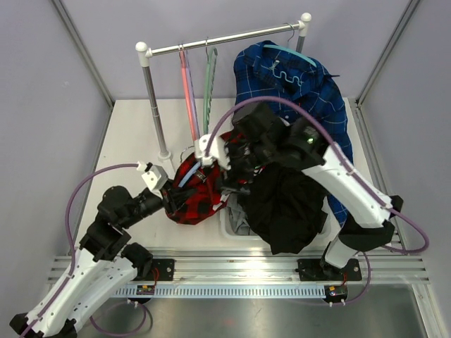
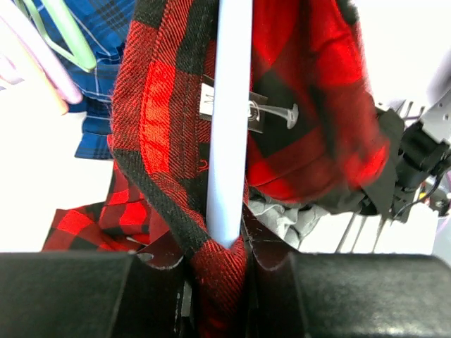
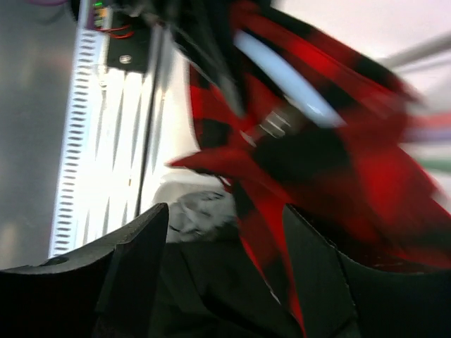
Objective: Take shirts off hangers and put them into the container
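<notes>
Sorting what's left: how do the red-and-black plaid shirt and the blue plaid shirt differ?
The blue plaid shirt hangs from the steel rail on a teal hanger; the red-and-black plaid shirt is off the rail, pinched by the left gripper. The red one bunches around a pale blue hanger; the blue one drapes open. Both are plaid, each with a hanger.

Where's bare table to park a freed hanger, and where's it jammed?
Best patch: bare table on the left, between the left wall, the rail post and the left arm. A narrower strip lies in front of the red plaid shirt. Crowded: the centre, where the black shirt covers the basket and the right arm reaches over.
</notes>
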